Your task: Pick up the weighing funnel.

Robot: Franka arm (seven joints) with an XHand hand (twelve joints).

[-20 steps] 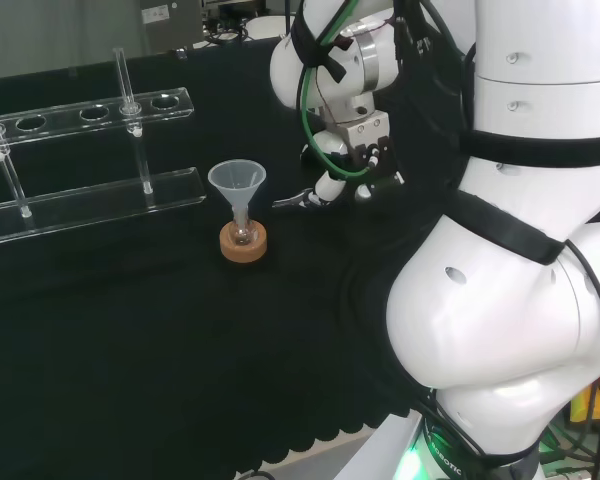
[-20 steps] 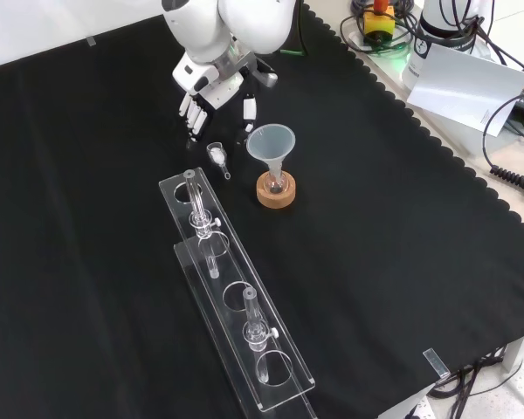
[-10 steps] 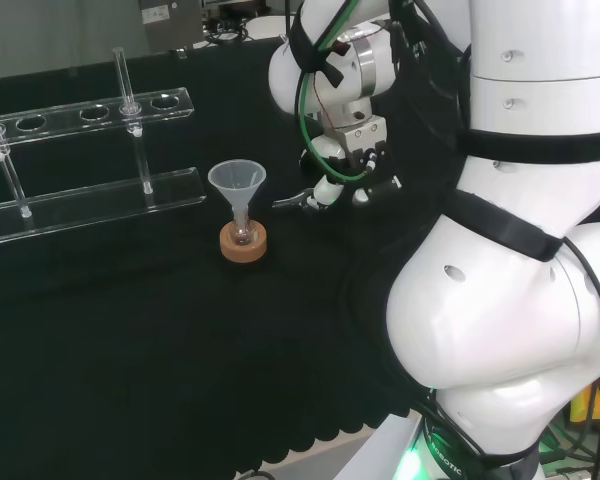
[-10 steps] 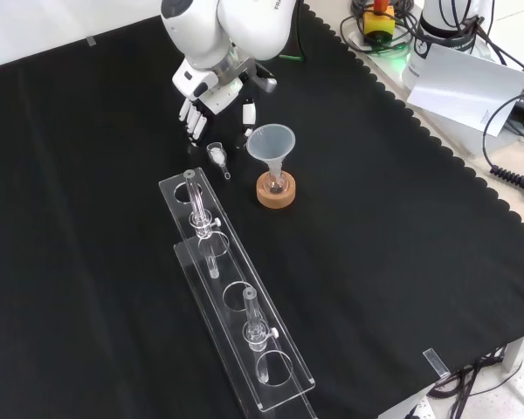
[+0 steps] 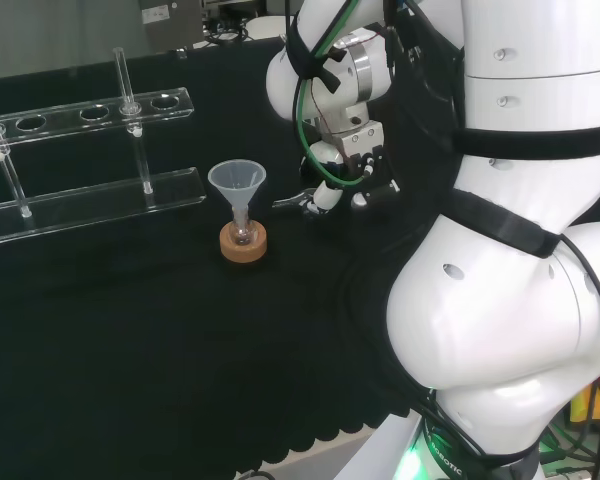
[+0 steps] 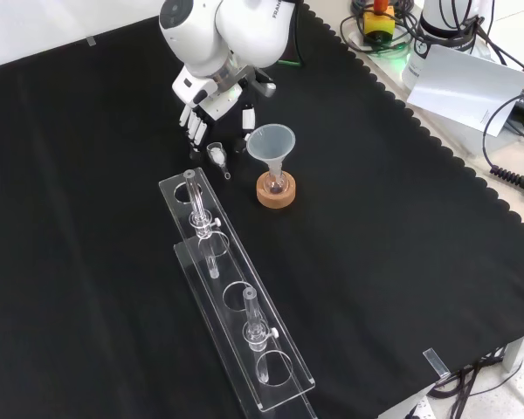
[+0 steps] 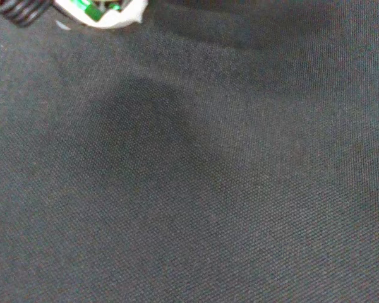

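Observation:
The weighing funnel (image 6: 217,155), a small clear scoop with a short stem, lies on the black cloth just left of the big funnel in the front view. In the head view it is a faint clear piece (image 5: 288,202) behind and to the right of the big funnel. The hand (image 6: 211,103) hangs just above it, open, with its fingers (image 6: 195,129) pointing down at the scoop's far side and the thumb (image 6: 246,118) spread apart toward the big funnel. The scoop's bowl is between them. In the head view the hand (image 5: 342,180) sits low over the cloth.
The big funnel (image 6: 271,142) stands mouth up in a small flask on a cork ring (image 6: 276,192), close to the thumb. A clear tube rack (image 6: 231,297) with upright tubes lies just in front of the weighing funnel. The wrist view has black cloth (image 7: 208,189).
The hand has come down and a little nearer to the weighing funnel, fingers still straight. The weighing funnel and big funnel have not moved.

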